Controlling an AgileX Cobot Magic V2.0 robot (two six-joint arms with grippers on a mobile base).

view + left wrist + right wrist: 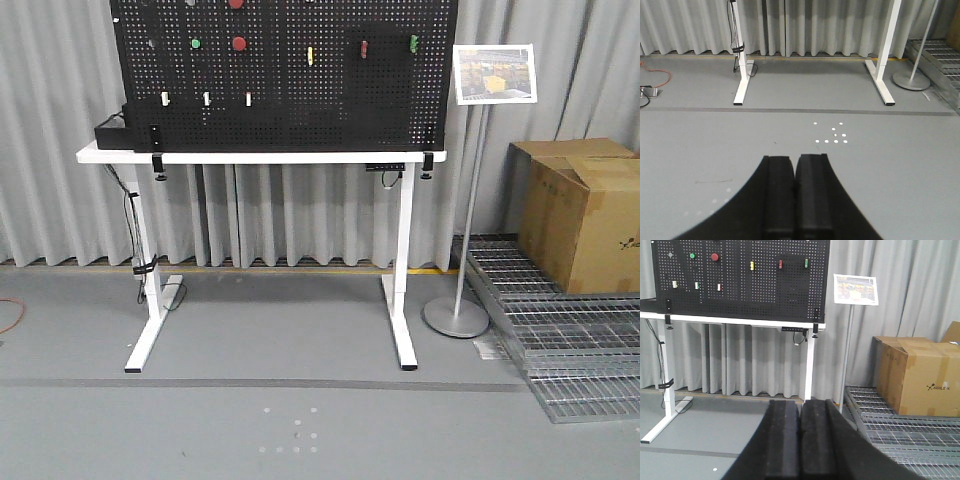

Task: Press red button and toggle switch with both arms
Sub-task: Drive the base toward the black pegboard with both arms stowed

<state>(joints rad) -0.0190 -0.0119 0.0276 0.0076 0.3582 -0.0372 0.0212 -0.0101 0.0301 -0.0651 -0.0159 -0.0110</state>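
A black pegboard (290, 100) stands on a white table (250, 157) some way ahead. On it the round red button (238, 43) sits beside a green button (196, 43). The small red toggle switch (364, 47) is further right, between a yellow lever (310, 54) and a green switch (413, 42). The right wrist view also shows the red button (714, 257) and the toggle switch (780, 263), far off at upper left. My right gripper (800, 402) is shut and holds nothing. My left gripper (795, 159) is shut, empty, and points low over the grey floor. Neither arm appears in the front view.
White table legs (403, 290) stand on the floor. At right are a sign on a pole (470, 200), a cardboard box (585, 210) and metal grating (560, 330). A black box (112, 133) sits on the table's left end. An orange cable (657, 75) lies at left.
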